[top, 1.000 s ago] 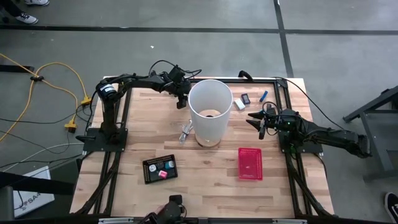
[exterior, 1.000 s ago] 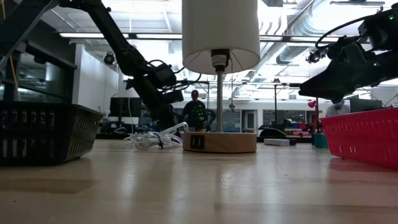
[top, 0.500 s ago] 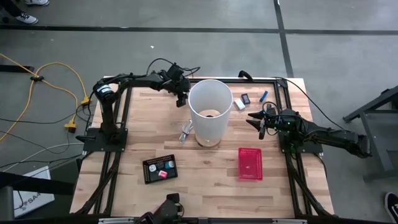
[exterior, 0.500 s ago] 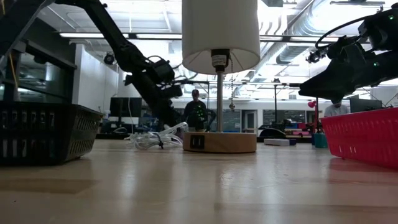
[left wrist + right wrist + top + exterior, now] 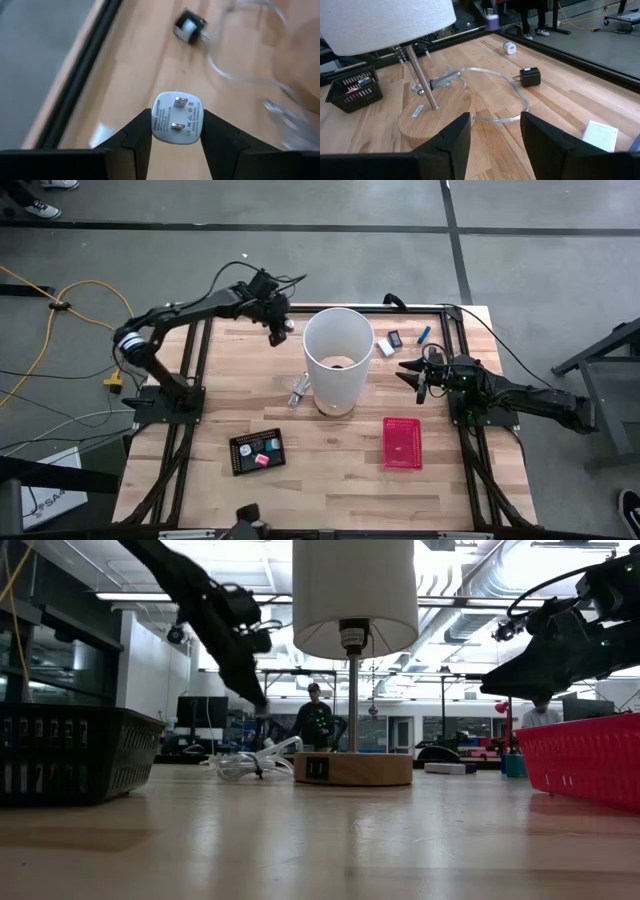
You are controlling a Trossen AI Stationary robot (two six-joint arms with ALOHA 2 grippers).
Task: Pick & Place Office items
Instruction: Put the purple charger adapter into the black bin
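My left gripper is shut on a white plug adapter and hangs above the table's far left part, beside the lamp's white shade. Under it lie a clear cord with a black plug. A second white adapter rests on the wood near the far edge. A white block, a black piece and a blue stick lie at the far right. My right gripper waits open at the right. My left gripper pinches the white adapter by two opposite sides between its two fingers. The face with the two metal prongs is turned toward the wrist. The fingers slant down from above. The adapter is lifted clear of the table.
The lamp stands mid-table on a round wooden base. A black tray with pink and teal pieces sits near left, and a red mesh basket near right. A person stands in the room behind.
My left gripper has risen from the table beside the lamp's cord and drawn slightly toward the far left, its arm lifting with it. The white adapter has come up with it and hangs clear of the wood. My right arm has kept still.
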